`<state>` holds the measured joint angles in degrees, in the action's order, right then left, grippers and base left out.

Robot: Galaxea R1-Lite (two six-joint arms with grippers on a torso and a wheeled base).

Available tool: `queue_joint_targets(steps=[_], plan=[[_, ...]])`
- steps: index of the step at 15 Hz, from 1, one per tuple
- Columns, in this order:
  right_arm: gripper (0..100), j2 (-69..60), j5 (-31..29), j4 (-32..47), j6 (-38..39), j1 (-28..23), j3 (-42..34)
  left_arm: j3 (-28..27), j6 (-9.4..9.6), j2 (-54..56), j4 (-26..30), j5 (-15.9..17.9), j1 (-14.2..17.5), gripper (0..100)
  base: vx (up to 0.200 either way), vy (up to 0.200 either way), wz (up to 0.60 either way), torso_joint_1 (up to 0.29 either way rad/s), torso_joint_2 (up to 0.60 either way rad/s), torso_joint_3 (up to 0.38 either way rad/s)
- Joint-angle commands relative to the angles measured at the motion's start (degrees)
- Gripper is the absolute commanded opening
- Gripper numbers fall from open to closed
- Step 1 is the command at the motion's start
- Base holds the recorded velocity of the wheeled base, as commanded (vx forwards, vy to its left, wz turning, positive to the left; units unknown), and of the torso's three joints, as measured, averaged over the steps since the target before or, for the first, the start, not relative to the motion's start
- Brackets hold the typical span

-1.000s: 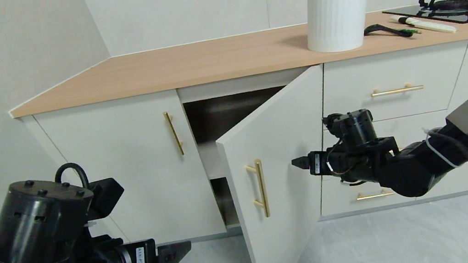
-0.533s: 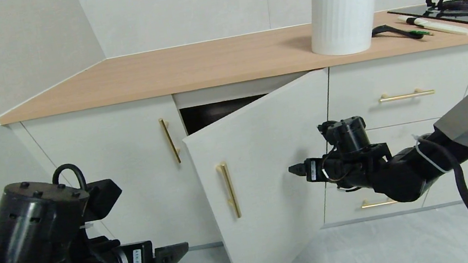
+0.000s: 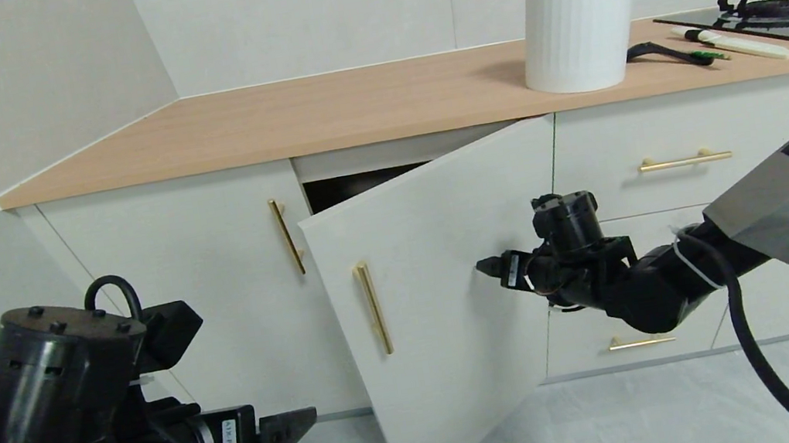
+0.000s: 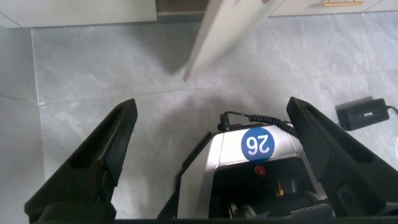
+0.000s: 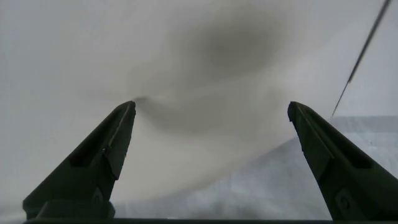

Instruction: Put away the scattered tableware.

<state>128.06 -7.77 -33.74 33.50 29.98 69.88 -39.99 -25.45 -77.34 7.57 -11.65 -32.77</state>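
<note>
Cabinet door [image 3: 445,245], ajar: we are pushing it shut with the right gripper [image 3: 487,266], fingers spread, squarely, clear of the handle [image 3: 373,309].

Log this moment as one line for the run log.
right gripper: open, at cabinet door | door: ajar | left gripper: open, above floor | utensils: on countertop

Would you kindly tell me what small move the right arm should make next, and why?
Probably push the open right gripper forward against the white cabinet door: it sits at the door's face, and the door stands ajar, a dark gap showing along its top edge.
</note>
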Motion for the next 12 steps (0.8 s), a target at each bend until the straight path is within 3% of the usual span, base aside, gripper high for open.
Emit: queue_joint_targets(steps=[1, 12], plan=[[100, 3.77, -2.25, -0.01, 0.87, 0.26, 3.78, -0.01, -0.03, -0.01, -0.01, -0.04, -0.01, 100, 0.0, 0.0, 0.0, 0.0, 0.0, 0.0], [100, 11.42, -11.66, 0.08, 4.38, -0.36, 14.59, -0.01, -0.03, -0.09, -0.1, -0.04, -0.01, 100, 0.0, 0.0, 0.0, 0.0, 0.0, 0.0]])
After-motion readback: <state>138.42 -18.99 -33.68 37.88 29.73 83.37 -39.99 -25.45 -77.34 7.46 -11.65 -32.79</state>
